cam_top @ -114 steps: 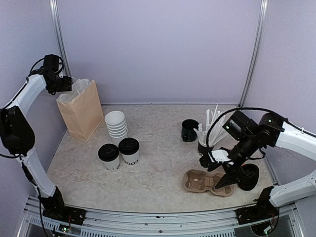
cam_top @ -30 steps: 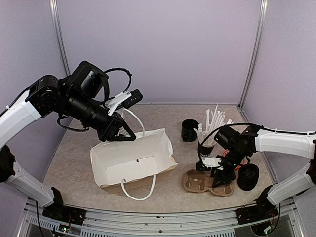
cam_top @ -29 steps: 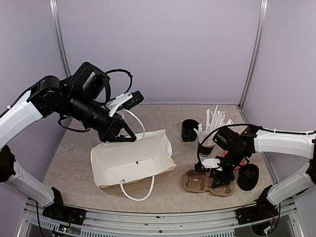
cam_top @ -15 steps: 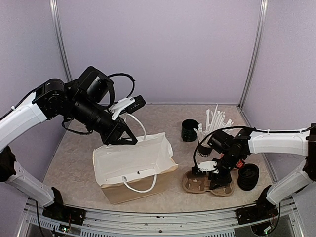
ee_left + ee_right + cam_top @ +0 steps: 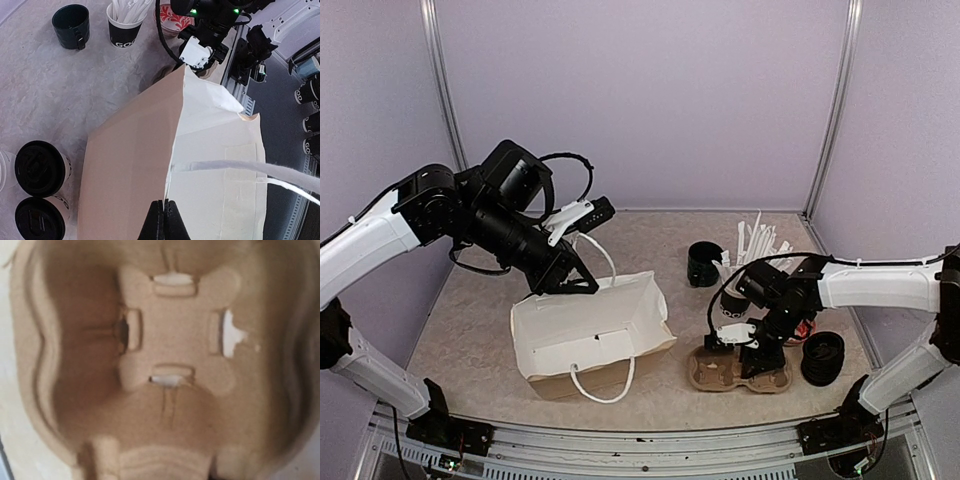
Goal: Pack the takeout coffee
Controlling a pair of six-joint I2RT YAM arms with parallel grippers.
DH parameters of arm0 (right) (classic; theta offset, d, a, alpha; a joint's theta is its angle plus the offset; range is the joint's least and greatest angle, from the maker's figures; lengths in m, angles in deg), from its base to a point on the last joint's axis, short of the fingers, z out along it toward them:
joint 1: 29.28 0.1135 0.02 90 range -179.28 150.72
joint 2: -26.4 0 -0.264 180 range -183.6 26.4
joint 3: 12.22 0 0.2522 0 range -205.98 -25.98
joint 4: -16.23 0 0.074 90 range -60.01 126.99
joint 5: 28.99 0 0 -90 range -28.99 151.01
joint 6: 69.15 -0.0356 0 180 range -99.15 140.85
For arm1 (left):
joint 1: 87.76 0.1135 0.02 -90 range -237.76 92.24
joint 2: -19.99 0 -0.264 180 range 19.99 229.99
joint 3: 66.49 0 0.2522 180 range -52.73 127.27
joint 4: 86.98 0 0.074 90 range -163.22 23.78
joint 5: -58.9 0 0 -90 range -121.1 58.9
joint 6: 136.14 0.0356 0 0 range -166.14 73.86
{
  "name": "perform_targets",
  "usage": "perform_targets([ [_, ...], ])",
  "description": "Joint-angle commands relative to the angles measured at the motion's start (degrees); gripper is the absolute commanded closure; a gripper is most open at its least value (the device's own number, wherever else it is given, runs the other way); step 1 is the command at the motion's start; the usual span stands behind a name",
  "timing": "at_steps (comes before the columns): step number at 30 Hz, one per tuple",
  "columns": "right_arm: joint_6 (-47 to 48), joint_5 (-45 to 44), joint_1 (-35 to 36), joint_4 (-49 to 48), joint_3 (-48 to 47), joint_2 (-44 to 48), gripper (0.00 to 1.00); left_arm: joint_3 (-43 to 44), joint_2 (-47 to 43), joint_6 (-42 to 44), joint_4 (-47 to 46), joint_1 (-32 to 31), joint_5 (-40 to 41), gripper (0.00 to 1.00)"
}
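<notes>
In your overhead view the paper bag [image 5: 590, 335] sits left of centre, the cardboard tray [image 5: 720, 372] right of it, the stick cup [image 5: 124, 32] and open cup [image 5: 702, 263] behind the tray, and the lidded coffee cups [image 5: 40, 167] lower left in the left-wrist frame.

1. A robot test cell in a lab is indicated: plain lilac wall panels [image 5: 640, 100] are framed by metal posts [image 5: 832, 110].
2. A stone-patterned tabletop [image 5: 650, 240] is boxed in beneath the fingers [image 5: 158, 222] of the left gripper [image 5: 163, 216].
3. Behind those fingers, arm bases [image 5: 432, 425] are bolted to an aluminium rail [image 5: 620, 445].
4. Spare lidded cups [image 5: 311, 90] are seen past the table's edge, far beyond the fingers.
</notes>
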Motion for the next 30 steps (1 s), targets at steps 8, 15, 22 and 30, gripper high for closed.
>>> perform_targets([
  [8,2.8,4.7,0.2,8.1,-6.3,11.0,0.75,1.3,-0.4,1.6,-2.0,0.5,-3.0,1.00],
  [15,6.1,13.4,-3.0,12.0,-17.5,17.4,0.75,3.8,2.5,3.4,-2.1,2.6,-7.4,1.00],
  [22,8.3,20.1,-4.6,16.0,-34.4,17.8,0.75,7.3,7.4,3.7,-3.3,3.3,-11.5,1.00],
  [30,9.7,31.9,-4.5,13.4,-45.9,15.6,0.72,10.7,12.6,3.7,-6.4,2.3,-16.5,1.00],
])
